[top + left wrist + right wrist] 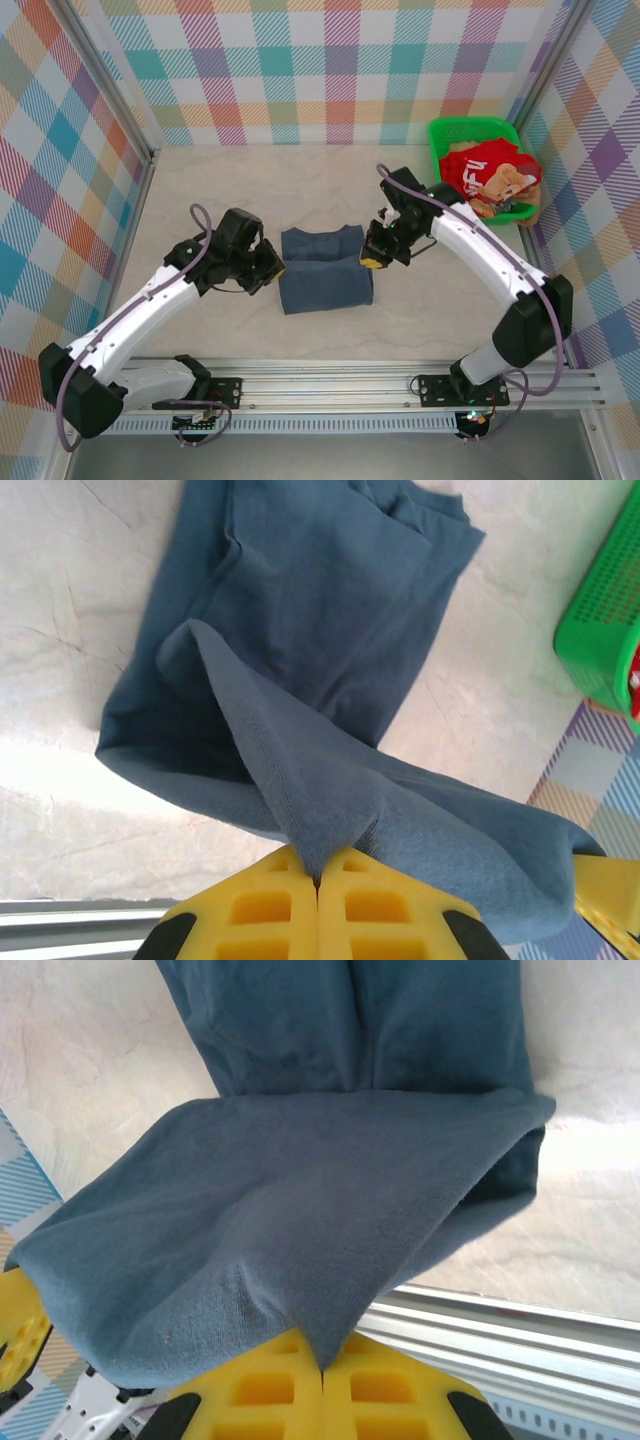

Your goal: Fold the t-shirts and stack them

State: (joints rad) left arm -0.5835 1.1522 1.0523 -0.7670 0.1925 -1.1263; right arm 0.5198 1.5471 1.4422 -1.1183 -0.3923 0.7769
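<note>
A dark slate-blue t-shirt lies partly folded in the middle of the table. My left gripper is at its left edge, shut on a pinch of the blue cloth, which rises in a ridge from the table to the yellow fingers. At the shirt's right edge my right gripper is shut on another corner of the same shirt, the fold draped over its yellow fingers. A red t-shirt with white lettering sits in the green basket at the back right.
The green basket's corner lies to the right of the shirt in the left wrist view. The metal rail runs along the near edge of the table. Checked walls enclose the pale marbled table top on three sides.
</note>
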